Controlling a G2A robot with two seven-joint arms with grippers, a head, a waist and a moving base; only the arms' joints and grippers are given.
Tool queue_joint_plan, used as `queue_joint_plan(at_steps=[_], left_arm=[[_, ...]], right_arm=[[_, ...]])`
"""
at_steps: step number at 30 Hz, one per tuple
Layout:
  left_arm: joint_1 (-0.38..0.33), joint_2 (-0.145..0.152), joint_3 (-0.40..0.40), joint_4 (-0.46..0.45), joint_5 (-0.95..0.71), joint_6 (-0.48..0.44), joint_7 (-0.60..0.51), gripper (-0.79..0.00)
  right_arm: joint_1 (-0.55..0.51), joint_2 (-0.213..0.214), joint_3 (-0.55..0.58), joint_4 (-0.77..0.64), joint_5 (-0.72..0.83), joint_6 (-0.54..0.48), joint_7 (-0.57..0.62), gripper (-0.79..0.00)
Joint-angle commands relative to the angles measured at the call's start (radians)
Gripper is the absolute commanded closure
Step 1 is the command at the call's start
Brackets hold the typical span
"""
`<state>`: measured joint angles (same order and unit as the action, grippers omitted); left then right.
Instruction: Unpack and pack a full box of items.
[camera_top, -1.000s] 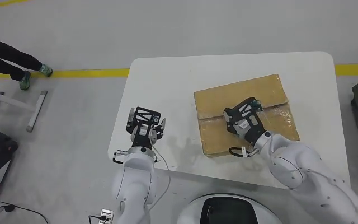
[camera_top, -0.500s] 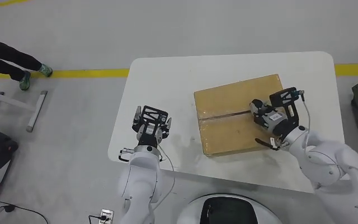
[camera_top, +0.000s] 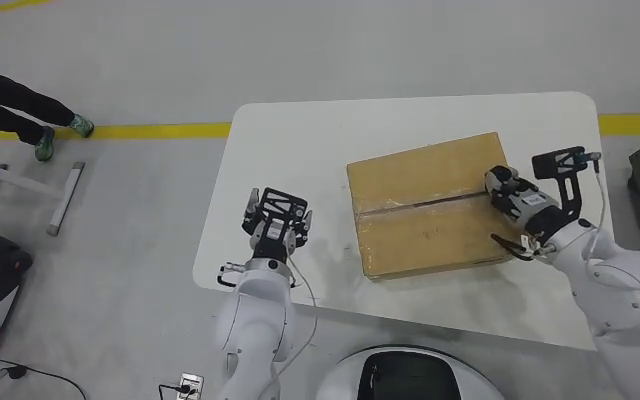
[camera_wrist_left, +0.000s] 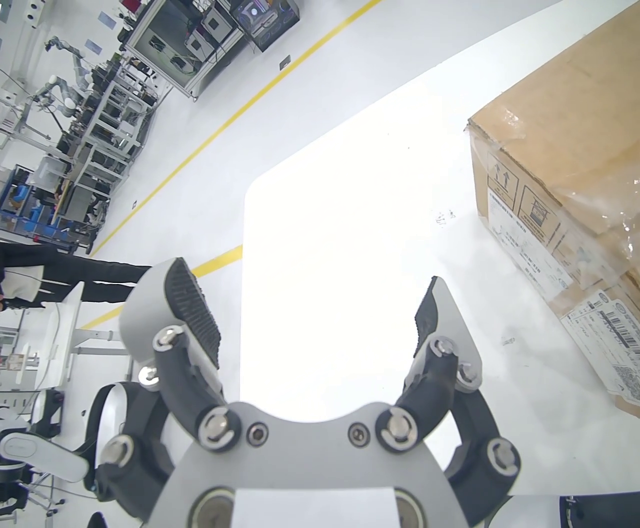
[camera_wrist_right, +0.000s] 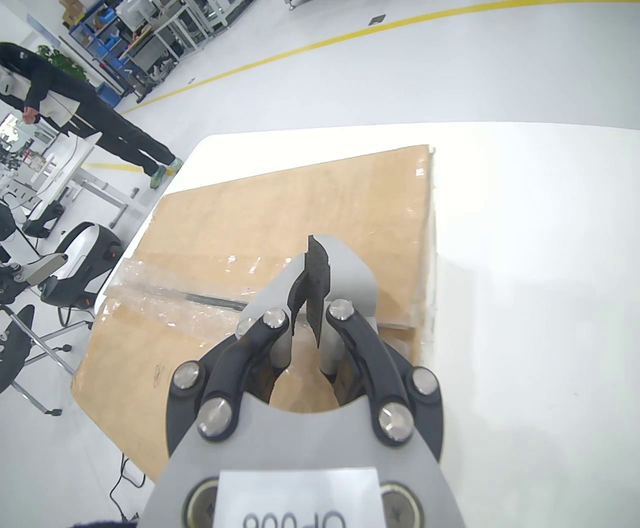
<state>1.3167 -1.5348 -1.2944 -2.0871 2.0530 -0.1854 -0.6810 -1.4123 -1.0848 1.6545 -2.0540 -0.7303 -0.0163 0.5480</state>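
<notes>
Unsealing step: right gripper (camera_wrist_right: 314, 252), jaws pressed together, at right end of taped seam (camera_top: 420, 207) on cardboard box (camera_top: 430, 170); left gripper (camera_wrist_left: 305, 280), jaws wide, lower left; prying flaps likely next.

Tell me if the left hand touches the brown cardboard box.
Apart: left wrist view shows white table between the open left hand and the brown cardboard box.

The left tool (camera_wrist_left: 305, 280) has two pale grey fingers (camera_wrist_left: 145, 300) faced with black ribbed pads (camera_wrist_left: 192, 312). They are hinged on black links (camera_wrist_left: 430, 385) to a silver-grey plate (camera_wrist_left: 310, 465) studded with round silver screws (camera_wrist_left: 219, 429). The right tool (camera_wrist_right: 316, 250) is built the same way and carries a white printed label (camera_wrist_right: 300, 495) at its base. From above, the left arm (camera_top: 250, 325) and right arm (camera_top: 600, 280) are glossy white, rounded shells. A thin white cable (camera_top: 313, 305) trails beside the left one, and a black cable (camera_top: 512, 247) loops at the right wrist.
</notes>
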Motion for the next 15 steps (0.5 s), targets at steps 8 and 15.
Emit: queue_joint_plan(at_steps=[8, 15], left_arm=[[-0.014, 0.002, 0.01, -0.002, -0.015, -0.019, 0.007, -0.785], [-0.014, 0.002, 0.01, -0.002, -0.015, -0.019, 0.007, -0.785]], right_arm=[[-0.092, 0.005, 0.232, 0.007, 0.054, 0.003, -0.074, 0.0], [-0.164, 0.002, 0.263, 0.106, 0.062, -0.036, -0.099, 0.0]])
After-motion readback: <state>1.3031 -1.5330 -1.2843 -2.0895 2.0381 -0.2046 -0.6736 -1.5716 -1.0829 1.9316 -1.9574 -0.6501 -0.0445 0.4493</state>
